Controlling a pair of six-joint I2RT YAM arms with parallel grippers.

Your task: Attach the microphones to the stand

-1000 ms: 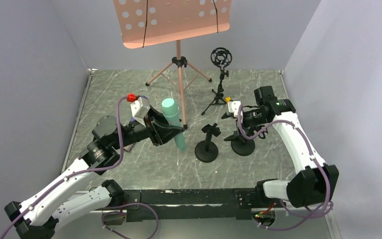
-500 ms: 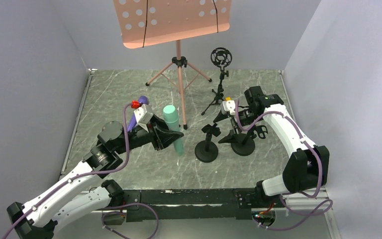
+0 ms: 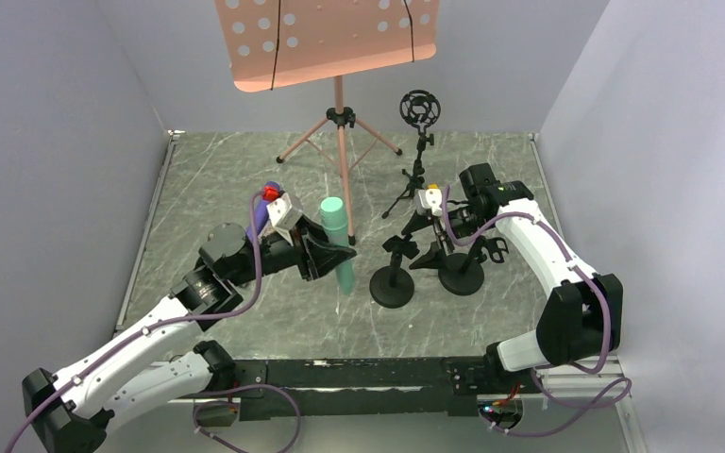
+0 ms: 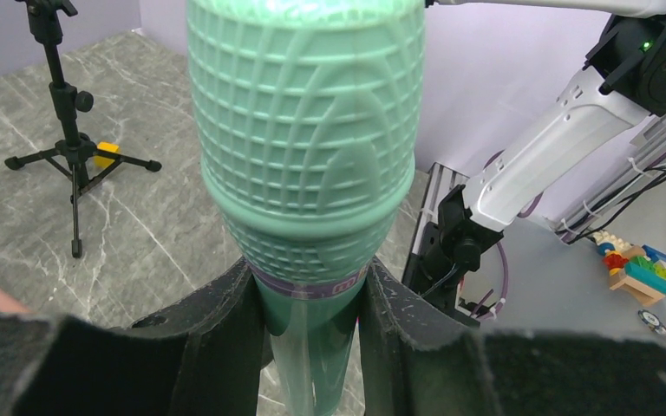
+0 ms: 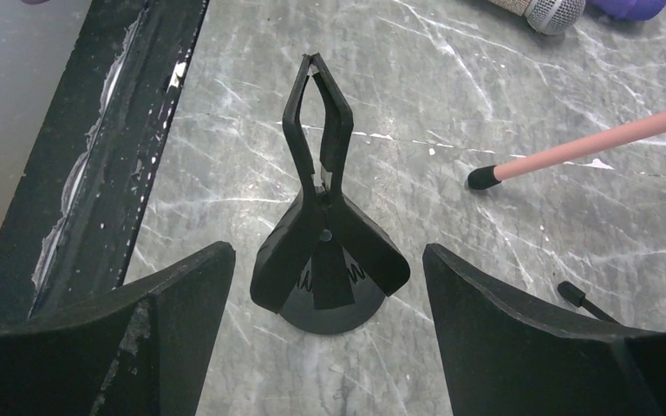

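Note:
My left gripper [image 3: 328, 253] is shut on the mint green microphone [image 3: 341, 241] and holds it upright, head up, just left of the stands. In the left wrist view the fingers [image 4: 225, 321] clamp the handle under the mesh head [image 4: 305, 130]. My right gripper [image 3: 422, 243] is open and empty, and hangs over a black round-base clip stand [image 3: 393, 279]. That stand's clip [image 5: 321, 130] shows between the open fingers [image 5: 182, 303]. A second round-base stand [image 3: 461, 276] sits under the right arm. The purple microphone [image 3: 263, 208] lies behind the left wrist. The silver microphone's head [image 5: 553, 10] shows only in the right wrist view.
A pink music stand [image 3: 340, 123] on a tripod stands at the back, and one leg [image 5: 590, 147] reaches near the clip stand. A black ring shock mount [image 3: 420, 108] on a small tripod [image 4: 74, 147] stands at the back right. Grey walls close the sides.
My left arm has lowered the green microphone a little. My right gripper swung left and down over the clip stand.

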